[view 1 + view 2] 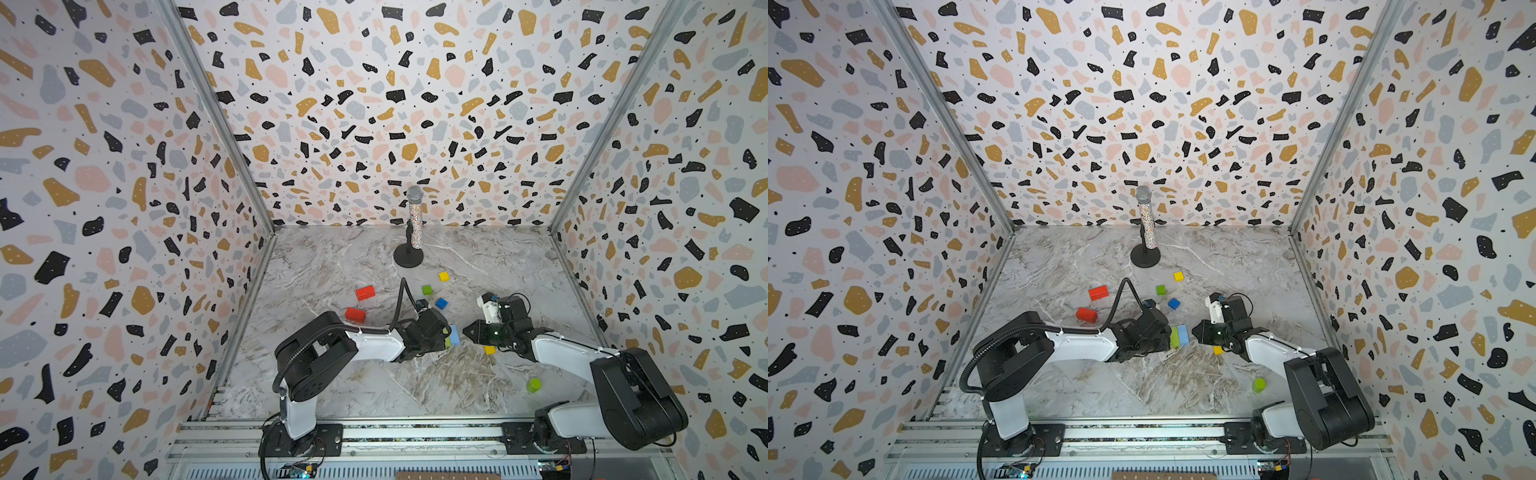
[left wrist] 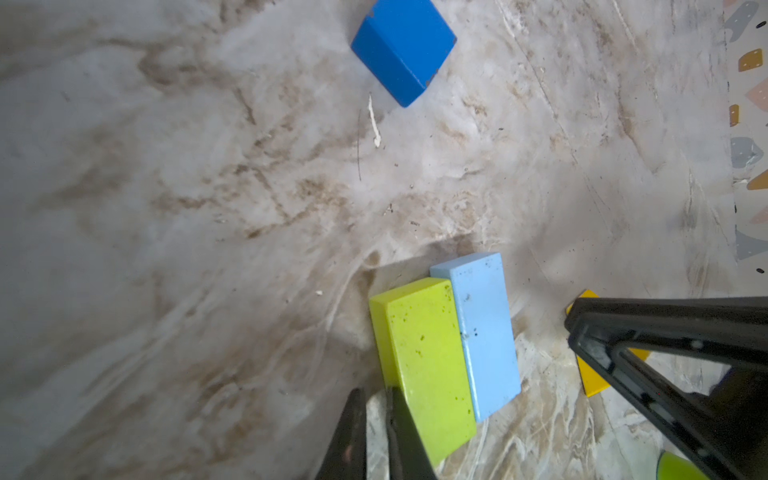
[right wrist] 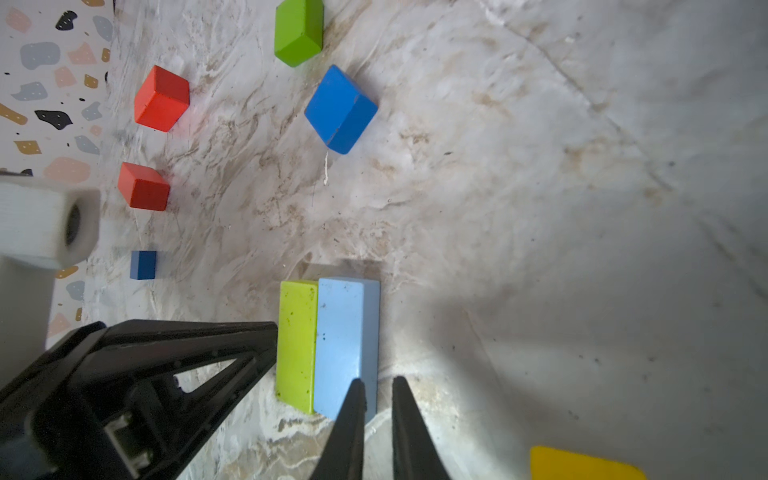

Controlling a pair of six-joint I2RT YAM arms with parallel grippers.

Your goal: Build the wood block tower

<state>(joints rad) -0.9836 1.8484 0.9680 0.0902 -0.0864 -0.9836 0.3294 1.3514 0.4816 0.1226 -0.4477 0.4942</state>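
A lime-green brick (image 2: 424, 365) and a light blue brick (image 2: 484, 332) lie flat, side by side and touching, mid-table. My left gripper (image 2: 376, 392) is shut and empty, its tip against the lime brick's outer side. My right gripper (image 3: 376, 380) is slightly open and empty, at the outer side of the light blue brick (image 3: 340, 340). In a top view the grippers (image 1: 444, 332) (image 1: 466, 330) face each other across the pair. Two red bricks (image 1: 365, 292) (image 1: 355, 314), a dark blue cube (image 1: 441, 303), a green cube (image 1: 427, 289) and a yellow cube (image 1: 443, 276) lie loose. No tower is in view.
A yellow block (image 1: 489, 350) lies under the right wrist. A lime-green cylinder (image 1: 533, 385) stands near the right arm's elbow. A glittery microphone (image 1: 414, 224) on a black stand is at the back. A small dark blue block (image 3: 143, 264) sits near the red bricks.
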